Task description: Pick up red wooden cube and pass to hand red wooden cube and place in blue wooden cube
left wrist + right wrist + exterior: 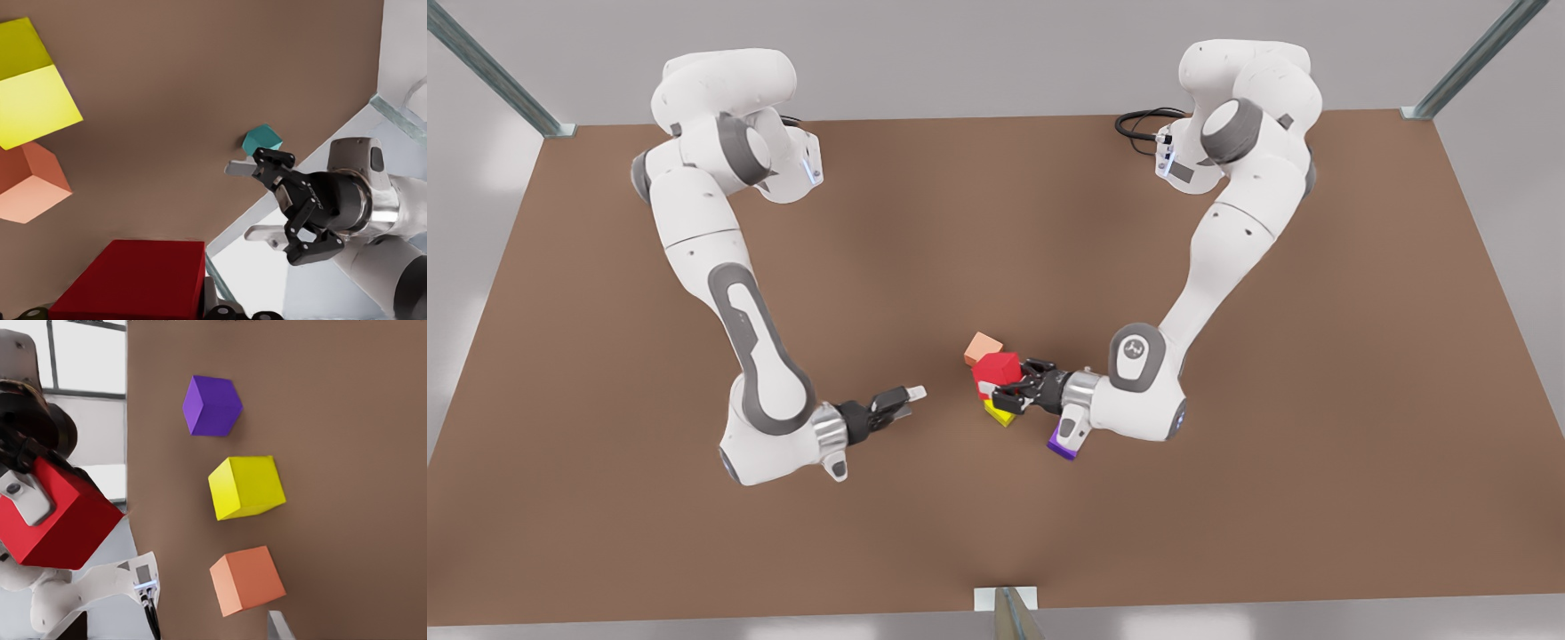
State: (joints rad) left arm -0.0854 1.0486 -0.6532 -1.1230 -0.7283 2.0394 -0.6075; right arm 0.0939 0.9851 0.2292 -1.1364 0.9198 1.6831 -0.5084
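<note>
Left gripper [1007, 393], black, on a white arm with a silver wrist, is clamped on the small bright red wooden cube [996, 367]. One pale finger pad [27, 497] lies flat on a cube face. The red cube is plain, matte and sharp-edged. All its sides are equal, so it has no long axis. In the right wrist view it sits tilted in the grip [60, 520], one corner turned toward the camera. Its lower edge is cut off in the left wrist view [133, 280].

Right gripper [900, 402] faces the left gripper across a stretch of bare brown worktop [1227, 533]. It has black open-frame links and pale flat fingertips [239, 167], and its jaws are spread wide with nothing between them.

A small teal wooden cube [262, 139] rests on the worktop just behind the right gripper's upper fingertip, touching it in the picture; actual contact cannot be judged.

Beside the left gripper lie a salmon-orange cube [983, 348] and a yellow cube [1001, 414], the yellow partly hidden under the red cube and the gripper. A purple cube [1062, 447] is largely covered by the left wrist. All are plain and equal in size.
</note>
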